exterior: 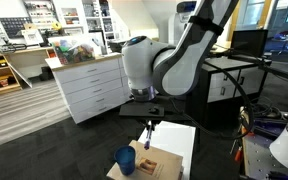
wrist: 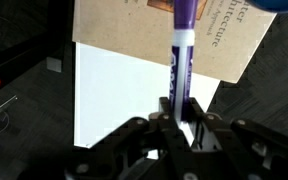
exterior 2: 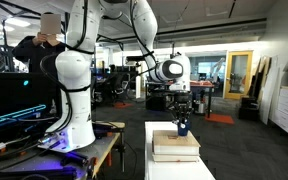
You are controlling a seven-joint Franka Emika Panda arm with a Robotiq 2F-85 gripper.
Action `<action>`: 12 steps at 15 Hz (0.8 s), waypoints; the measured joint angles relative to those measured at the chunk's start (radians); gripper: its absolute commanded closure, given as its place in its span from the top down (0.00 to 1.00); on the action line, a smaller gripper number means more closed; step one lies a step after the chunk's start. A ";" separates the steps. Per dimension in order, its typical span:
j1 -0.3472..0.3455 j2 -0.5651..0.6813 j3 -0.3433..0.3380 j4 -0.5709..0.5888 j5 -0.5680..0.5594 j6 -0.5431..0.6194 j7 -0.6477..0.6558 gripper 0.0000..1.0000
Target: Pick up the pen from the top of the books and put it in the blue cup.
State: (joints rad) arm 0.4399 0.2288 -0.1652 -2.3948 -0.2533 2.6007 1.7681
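Black two-finger gripper (wrist: 179, 108): jaws narrowed onto a slim purple-barrelled pen (wrist: 180, 50), gripped near one end so the free length points away from the wrist, probably to lead into a cup. Pen: in the gripper, in the air above a tan-brown stack of books (wrist: 124, 30) on a white rectangular board (wrist: 114, 110). Small round solid-blue cup (exterior: 125, 160): upright, on top of the books, without the pen.

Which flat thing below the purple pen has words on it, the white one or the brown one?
The brown book: printed letters run along its cover in the wrist view. The white board shows none, just plain white.
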 measured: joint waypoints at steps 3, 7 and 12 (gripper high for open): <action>-0.024 -0.022 0.046 0.020 -0.021 -0.038 0.029 0.07; -0.043 -0.050 0.096 0.040 -0.077 -0.084 0.080 0.06; -0.050 -0.064 0.151 0.061 -0.175 -0.113 0.135 0.06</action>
State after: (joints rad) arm 0.3898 0.1648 -0.0138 -2.3337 -0.4282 2.4877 1.9030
